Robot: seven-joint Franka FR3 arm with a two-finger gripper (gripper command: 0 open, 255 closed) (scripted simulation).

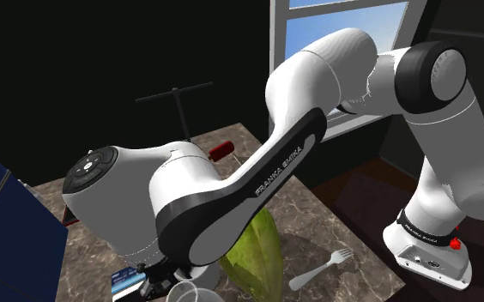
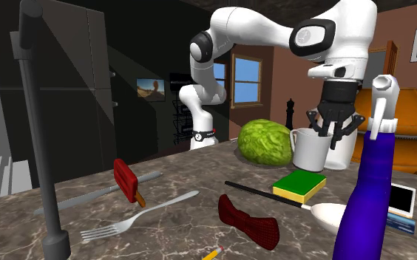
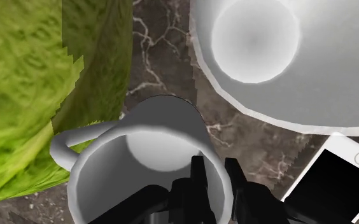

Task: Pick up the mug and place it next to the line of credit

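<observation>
Clamps white mug [image 3: 146, 146] by its rim wall in nearly closed tool [image 3: 214, 168], one finger inside, one outside, for a straight lift. Leaves mug seemingly on marbled surface [image 3: 162, 44], between green leafy head [image 3: 25, 83] and large white vessel [image 3: 337, 76].

The arm [image 1: 317, 69] is white, made of fat round tubes with smooth bends. Black bands [image 1: 189, 225] wrap its joints, and one long band has white letters [image 1: 273, 172] that say FRANKA EMIKA. A round dark cap [image 1: 90, 165] with tiny white marks sits on one joint. Near the white foot [image 1: 429, 262] are a black ring [image 1: 416, 225] with letters and a small red knob [image 1: 455, 243]. The end effector [image 3: 215, 184] is all black, with two flat fingers [image 3: 198, 181].
</observation>
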